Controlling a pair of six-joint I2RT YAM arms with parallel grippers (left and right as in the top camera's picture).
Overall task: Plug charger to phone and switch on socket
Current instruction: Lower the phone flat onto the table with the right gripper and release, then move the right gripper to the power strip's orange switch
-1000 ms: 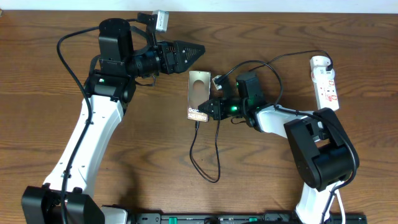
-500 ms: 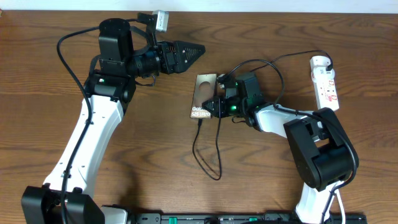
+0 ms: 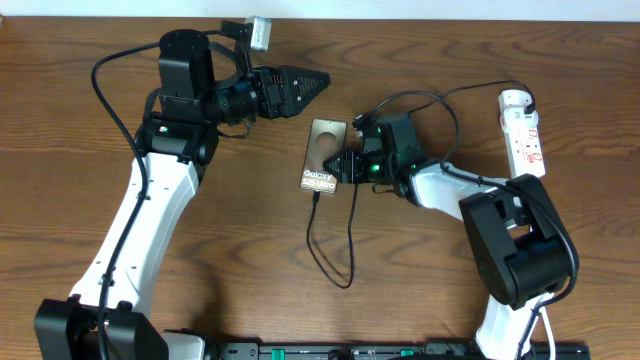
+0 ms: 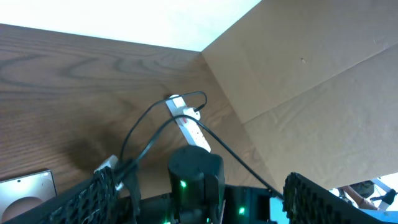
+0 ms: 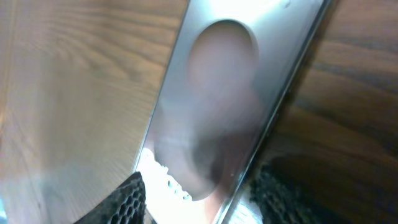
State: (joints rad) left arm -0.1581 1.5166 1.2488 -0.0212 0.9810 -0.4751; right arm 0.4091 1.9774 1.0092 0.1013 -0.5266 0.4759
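My right arm stretches low, elbow bent, right pincer (image 3: 337, 174) opening at the phone's lettered end; my left pincer (image 3: 316, 81) hovers nearby, fingers (image 4: 102, 193) spread wide.

Right wrist view: the phone (image 5: 217, 112) was out of focus, its white lettering unreadable and its lower end cut off by the frame's bottom edge. Only the tips of the right gripper (image 5: 202, 196) fingers (image 5: 132, 198) showed, and contact with the phone could not be established. Overhead: the charger (image 3: 309, 238) connector at the phone's lower edge was too small to confirm seating. The socket (image 3: 525, 130) switch positions were illegible. Left wrist view: the phone was cropped to one corner.
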